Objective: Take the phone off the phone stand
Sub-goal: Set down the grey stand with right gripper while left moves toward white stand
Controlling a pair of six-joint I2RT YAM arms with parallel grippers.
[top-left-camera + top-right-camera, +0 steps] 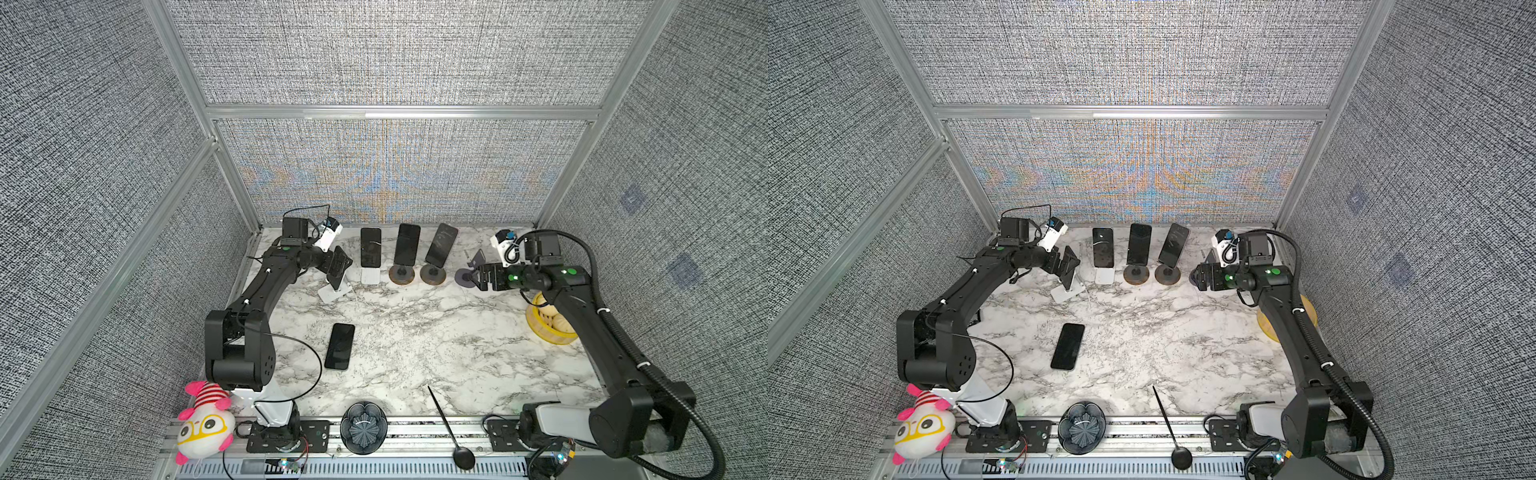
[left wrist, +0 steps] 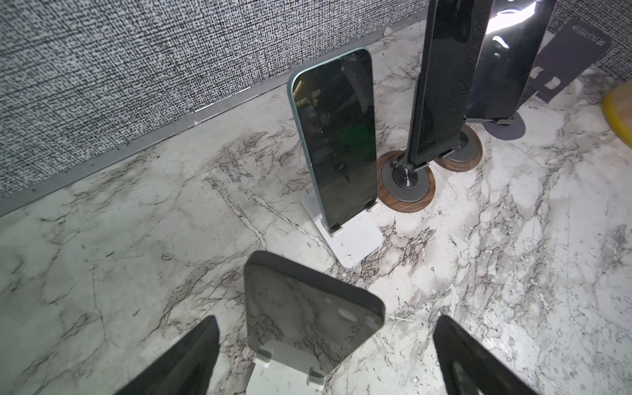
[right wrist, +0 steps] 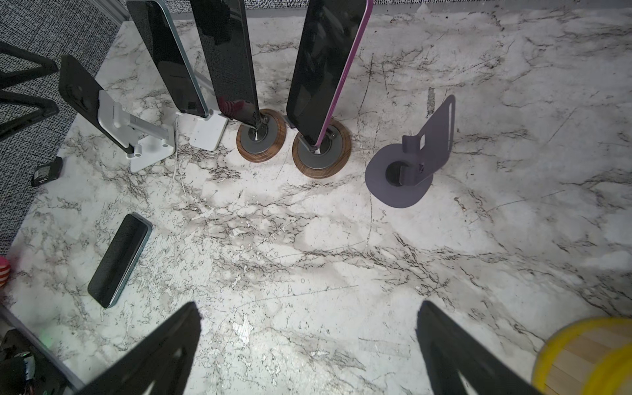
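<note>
Marble table [image 1: 415,332], grey woven walls [image 1: 395,54] on three sides. From its base at the near edge the left arm [image 1: 257,291] reaches toward the far left corner, wrist turned toward the middle. On the other side the right arm [image 1: 598,332] reaches to the far right, wrist tilted down and turned inward.

At the left arm's end the left gripper [image 2: 326,318] is spread wide and grasps nothing. The phone [image 2: 307,307] leans on its white stand [image 2: 284,372] between the fingers [image 2: 191,355], clear of both. Likewise spread wide and empty, the right gripper [image 3: 309,303] hangs over bare marble, with a purple stand [image 3: 434,136] ahead of it.

Beyond the left gripper a row of three phones [image 1: 406,245] stands upright. A flat phone [image 1: 340,346] lies back toward that arm's base.

In both top views the phone on the white stand shows beside the left gripper. The right gripper hides part of the purple stand, and the right arm half covers a yellow basket [image 1: 544,328]. Both wrist views cut the fingers off at the frame edge.
</note>
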